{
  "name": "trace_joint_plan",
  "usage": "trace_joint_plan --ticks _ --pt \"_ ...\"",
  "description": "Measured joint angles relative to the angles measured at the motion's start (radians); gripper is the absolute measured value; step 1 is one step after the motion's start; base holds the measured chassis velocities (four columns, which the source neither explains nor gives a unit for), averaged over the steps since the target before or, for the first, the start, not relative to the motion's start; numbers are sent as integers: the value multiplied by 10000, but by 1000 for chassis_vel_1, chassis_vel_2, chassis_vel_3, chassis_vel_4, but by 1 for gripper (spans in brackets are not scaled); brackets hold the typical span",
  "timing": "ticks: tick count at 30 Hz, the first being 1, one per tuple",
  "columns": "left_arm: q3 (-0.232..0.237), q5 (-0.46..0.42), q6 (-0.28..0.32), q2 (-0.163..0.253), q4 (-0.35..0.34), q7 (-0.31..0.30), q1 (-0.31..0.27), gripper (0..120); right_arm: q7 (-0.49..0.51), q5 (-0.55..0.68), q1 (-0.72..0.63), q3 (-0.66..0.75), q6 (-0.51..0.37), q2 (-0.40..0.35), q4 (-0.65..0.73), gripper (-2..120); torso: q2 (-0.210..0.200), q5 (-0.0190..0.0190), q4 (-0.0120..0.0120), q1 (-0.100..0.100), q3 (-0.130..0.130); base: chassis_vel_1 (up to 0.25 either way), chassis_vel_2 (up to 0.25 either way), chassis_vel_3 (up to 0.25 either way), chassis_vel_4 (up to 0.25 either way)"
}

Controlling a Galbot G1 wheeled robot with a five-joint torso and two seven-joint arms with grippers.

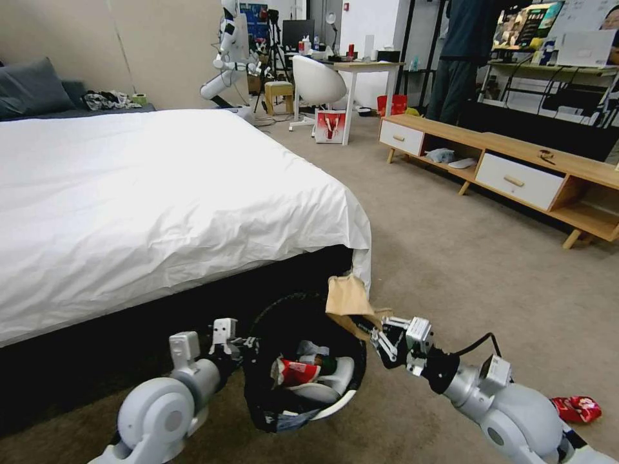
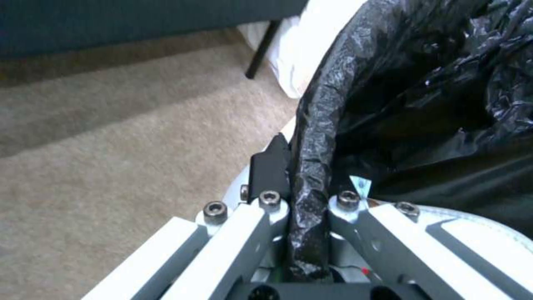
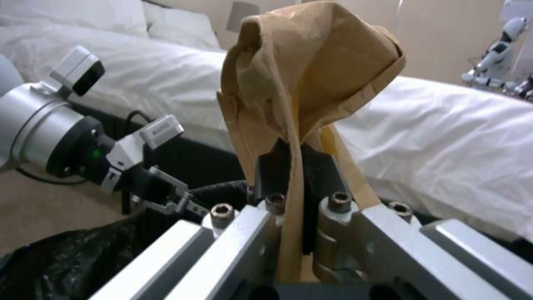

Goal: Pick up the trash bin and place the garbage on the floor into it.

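The trash bin [image 1: 335, 401], white with a black bag over its rim [image 2: 316, 125], hangs tilted beside the bed corner. My left gripper [image 1: 247, 348] is shut on its near-left rim, one black fingertip [image 2: 270, 164] pressed against the bag. Inside lie a crumpled red packet [image 1: 298, 372] and white tissues [image 1: 312, 351]. My right gripper [image 1: 369, 331] is shut on a brown paper piece [image 1: 347, 298] that stands up over the bin's far-right rim; the paper [image 3: 302, 79] rises between its fingers [image 3: 319, 166]. A red-and-white wrapper [image 1: 576, 408] lies on the carpet floor [image 1: 464, 270] to the right.
The white-sheeted bed [image 1: 148, 193] fills the left, its dark base right behind the bin. A low wooden TV bench [image 1: 516, 174] runs along the right. A white chair [image 1: 317, 80], a desk, another robot [image 1: 229, 45] and a standing person are far back.
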Motion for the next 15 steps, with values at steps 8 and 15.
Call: trace_joint_plan --ticks 8,15 --pt "1091 48 -155 -40 335 69 -463 2 -143 -251 -141 -93 -14 197 -302 0 0 1 -1 0 0 0 0 0 0" --pt "1462 122 -221 -198 467 126 -643 2 -157 -336 -263 -116 -27 179 -421 0 0 0 -2 0 0 0 0 0 0"
